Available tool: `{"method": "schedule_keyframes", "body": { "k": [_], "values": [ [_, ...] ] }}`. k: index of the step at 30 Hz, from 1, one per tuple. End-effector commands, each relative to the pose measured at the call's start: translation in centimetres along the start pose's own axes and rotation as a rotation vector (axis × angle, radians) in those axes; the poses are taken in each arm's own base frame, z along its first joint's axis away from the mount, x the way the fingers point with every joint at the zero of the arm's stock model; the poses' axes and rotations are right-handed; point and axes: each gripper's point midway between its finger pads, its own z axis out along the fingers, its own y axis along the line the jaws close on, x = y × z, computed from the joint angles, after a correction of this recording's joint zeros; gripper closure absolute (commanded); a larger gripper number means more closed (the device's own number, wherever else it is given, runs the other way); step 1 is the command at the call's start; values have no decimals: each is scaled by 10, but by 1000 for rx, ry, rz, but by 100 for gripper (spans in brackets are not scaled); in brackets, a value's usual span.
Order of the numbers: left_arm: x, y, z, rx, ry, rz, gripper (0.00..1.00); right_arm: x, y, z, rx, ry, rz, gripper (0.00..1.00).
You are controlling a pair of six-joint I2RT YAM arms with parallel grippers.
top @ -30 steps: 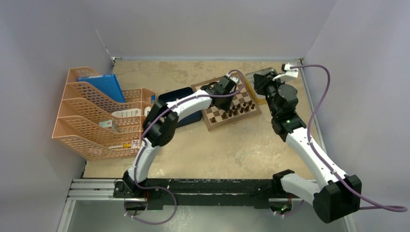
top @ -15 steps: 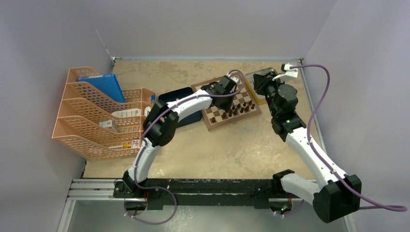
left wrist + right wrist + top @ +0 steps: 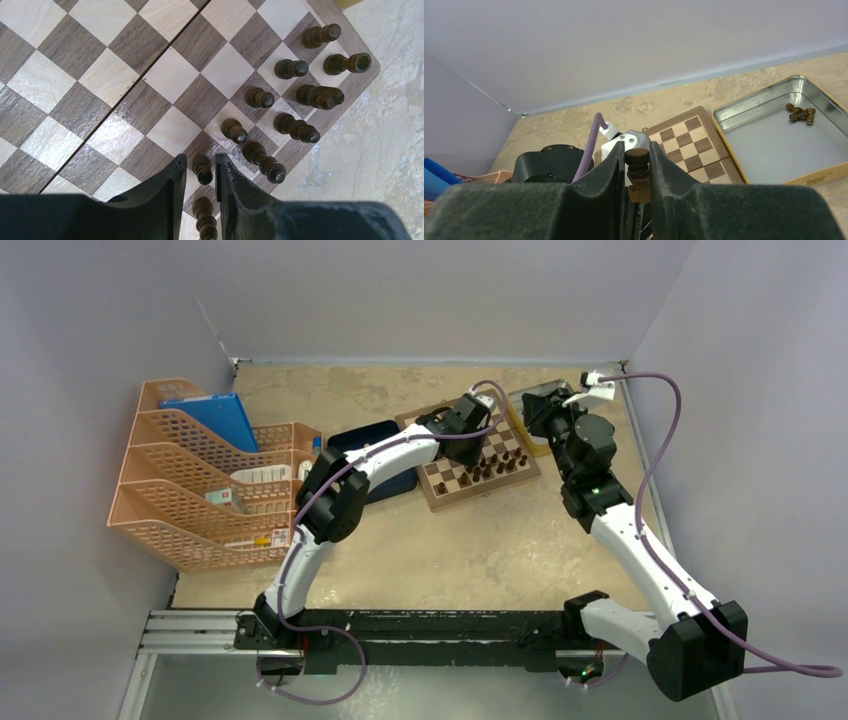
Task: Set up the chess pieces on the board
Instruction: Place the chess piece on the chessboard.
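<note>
Barely anything shifts from a second ago except the left gripper (image 3: 200,158), whose jaws have eased slightly apart around a dark pawn (image 3: 202,170). It stands on the board (image 3: 150,75), low in the wrist view, apparently being released into line with the other chess pieces (image 3: 295,127) at right. Meanwhile the right gripper (image 3: 636,146) pinches another dark piece (image 3: 638,167), likely waiting its turn near the silver tin (image 3: 774,135), where a few more lie.

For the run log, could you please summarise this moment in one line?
left gripper open around standing pawn on board | right gripper shut on dark piece | tin holds loose pieces
</note>
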Motion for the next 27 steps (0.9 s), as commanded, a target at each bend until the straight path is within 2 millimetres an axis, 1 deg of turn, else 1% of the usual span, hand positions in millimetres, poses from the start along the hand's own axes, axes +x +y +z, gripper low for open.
{"method": "schedule_keyframes", "body": {
  "k": [1,4,6,9,12,15,16,17,19,22,23,25,27],
  "values": [
    [-38,-8,-22,-7,-104,-15,72,-12,7,3,-32,-47,5,83],
    [-49,-6,-39,-21,-138,-23,72,-6,7,7,-29,-27,22,84],
    [-62,-7,-59,-17,-184,-29,72,-1,8,9,-32,-10,35,84],
    [-75,-7,-85,-1,-253,-35,71,2,13,11,-56,4,55,84],
    [-76,-7,-106,49,-280,-69,70,5,14,13,-63,19,63,84],
    [-77,-15,-129,132,-307,-83,68,9,17,14,-73,34,83,84],
    [-79,-19,-138,169,-327,-81,67,12,19,14,-83,44,94,84],
    [-76,-25,-145,216,-335,-70,66,14,21,13,-95,54,108,84],
    [-77,-36,-169,307,-393,-47,64,18,31,12,-137,84,152,84],
    [-78,-53,-206,452,-494,-16,61,17,48,7,-209,111,235,85],
    [-81,-59,-223,499,-543,-7,60,16,56,4,-243,121,272,85],
    [-82,-67,-252,576,-612,12,57,11,72,-4,-315,141,350,85],
    [-80,-72,-269,630,-656,22,55,7,84,-11,-376,146,420,85]
  ]
}}
